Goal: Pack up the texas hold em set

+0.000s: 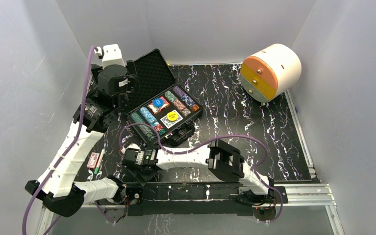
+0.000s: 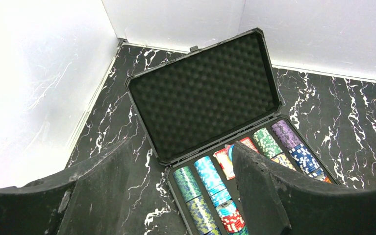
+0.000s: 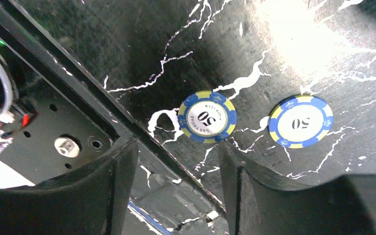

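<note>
The black case lies open at the back left, its foam lid raised. Rows of coloured chips fill it, with a blue button on a red deck and a yellow button. My left gripper hovers open and empty over the case's left end; its wrist view shows the lid and chip rows between the fingers. My right gripper is open and empty just above the table's near edge. Two loose blue-yellow "50" chips lie beyond its fingertips.
A big white cylinder with orange-yellow drawers lies at the back right. White walls close in the left, back and right. A small red-and-white item lies at the table's left front. The arms' black mounting plate borders the mat by the right gripper.
</note>
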Available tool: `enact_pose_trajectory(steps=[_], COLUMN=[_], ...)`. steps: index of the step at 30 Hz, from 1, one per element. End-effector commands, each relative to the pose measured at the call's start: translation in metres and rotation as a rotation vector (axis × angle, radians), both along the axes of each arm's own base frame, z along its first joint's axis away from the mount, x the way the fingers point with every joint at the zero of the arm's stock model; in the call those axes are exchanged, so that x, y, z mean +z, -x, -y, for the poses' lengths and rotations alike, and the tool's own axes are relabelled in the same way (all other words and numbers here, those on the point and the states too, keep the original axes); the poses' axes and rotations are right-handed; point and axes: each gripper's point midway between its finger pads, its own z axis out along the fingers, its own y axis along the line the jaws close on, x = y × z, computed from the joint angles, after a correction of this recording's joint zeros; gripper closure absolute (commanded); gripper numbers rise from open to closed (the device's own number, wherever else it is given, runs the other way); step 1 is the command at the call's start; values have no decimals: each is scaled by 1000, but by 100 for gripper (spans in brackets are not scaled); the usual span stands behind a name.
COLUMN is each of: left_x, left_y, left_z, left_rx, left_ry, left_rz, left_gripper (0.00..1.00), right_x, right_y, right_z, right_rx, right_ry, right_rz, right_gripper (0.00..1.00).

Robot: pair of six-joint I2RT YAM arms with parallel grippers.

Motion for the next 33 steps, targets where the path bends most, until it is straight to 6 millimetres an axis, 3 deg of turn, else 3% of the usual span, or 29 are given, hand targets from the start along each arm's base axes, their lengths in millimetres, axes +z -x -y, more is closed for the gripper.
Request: enact_pose_trajectory(steps=[1,9,16,23,32,33], left_x=[18,17,14,15,14,14], left_y=[8,7,5,6,6,6], left_z=[-9,-10,-9,-10,-11,-11], left_rx=[22,25,27,28,30,30], left_ry=[30,16,8,5,2,1], left_rz=[49,45,39,41,37,37], left_gripper=[27,26,26,26,25,25], right_x=[12,-3,-17,-31,-50,-52], right_y=[-11,-28,-27,-25,-29,-28], right_z=[-10,0,6,12,19,21], right_rx=[23,-34,-49,-50,-53,-53], right_ry=[-7,80,109,117,153,161], right_rz=[53,137,135,61,37,37], right_gripper=[35,37,35,43,43,47])
